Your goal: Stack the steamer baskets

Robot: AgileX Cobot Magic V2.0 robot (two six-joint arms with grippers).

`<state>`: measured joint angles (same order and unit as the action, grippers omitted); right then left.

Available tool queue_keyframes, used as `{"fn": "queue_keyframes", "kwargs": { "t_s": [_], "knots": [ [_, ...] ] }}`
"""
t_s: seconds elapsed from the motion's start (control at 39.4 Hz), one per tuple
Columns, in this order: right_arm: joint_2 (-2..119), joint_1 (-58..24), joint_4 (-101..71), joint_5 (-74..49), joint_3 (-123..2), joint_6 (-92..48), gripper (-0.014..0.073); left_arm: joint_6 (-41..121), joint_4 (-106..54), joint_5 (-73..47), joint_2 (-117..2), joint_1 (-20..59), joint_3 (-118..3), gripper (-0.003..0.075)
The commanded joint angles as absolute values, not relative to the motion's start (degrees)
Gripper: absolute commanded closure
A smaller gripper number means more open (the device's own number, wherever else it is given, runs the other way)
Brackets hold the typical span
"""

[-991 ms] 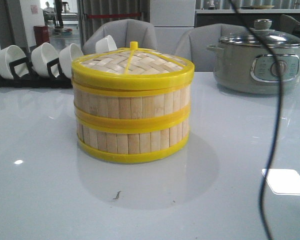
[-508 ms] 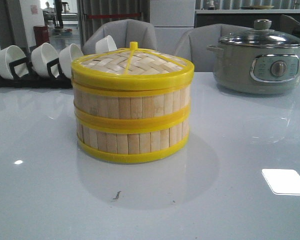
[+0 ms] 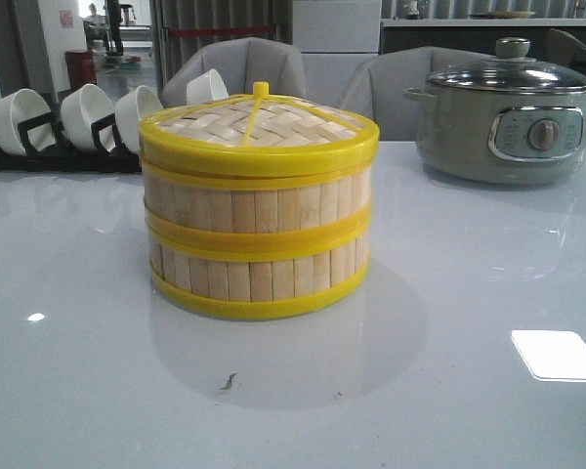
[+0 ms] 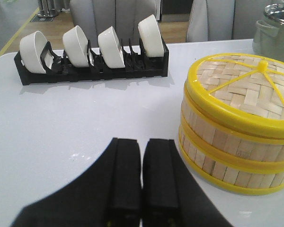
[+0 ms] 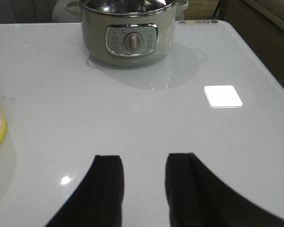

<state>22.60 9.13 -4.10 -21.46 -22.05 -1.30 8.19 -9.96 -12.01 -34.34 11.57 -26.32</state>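
The two steamer baskets [image 3: 259, 239] sit stacked in the middle of the white table [image 3: 469, 391], the woven lid [image 3: 259, 125] on top; the left gripper [image 4: 142, 156] hangs just beside them with fingers pressed together; the right gripper [image 5: 143, 172] stands parted, holding nothing, facing the grey-green pot [image 5: 128, 33]; white bowls [image 4: 75, 42] rest in a black rack [image 4: 92, 73].

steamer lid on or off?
On. The woven lid sits flush on the top steamer basket, which rests on the lower basket.
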Motion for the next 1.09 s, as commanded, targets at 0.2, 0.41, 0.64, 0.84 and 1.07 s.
{"fn": "queue_keyframes", "kwargs": {
  "t_s": [0.2, 0.41, 0.64, 0.84, 1.07],
  "knots": [
    [20.02, 9.41, -3.78, -16.34, -20.72, -1.65, 0.0375, 7.71, -10.7, -6.79, -34.21, 11.92, -28.03, 0.0619],
    [20.02, 9.41, -3.78, -14.79, -20.72, -1.65, 0.0526, 7.71, -10.7, -6.79, -34.21, 11.92, -28.03, 0.0619],
    [20.02, 9.41, -3.78, -14.75, -20.72, -1.65, 0.0526, 7.71, -10.7, -6.79, -34.21, 11.92, -28.03, 0.0619],
    [20.02, 9.41, -3.78, -14.75, -20.72, -1.65, 0.0526, 7.71, -10.7, -6.79, -34.21, 11.92, -28.03, 0.0619],
    [20.02, 9.41, -3.78, -14.75, -20.72, -1.65, 0.0526, 7.71, -10.7, -6.79, -34.21, 11.92, -28.03, 0.0619]
  ]
}}
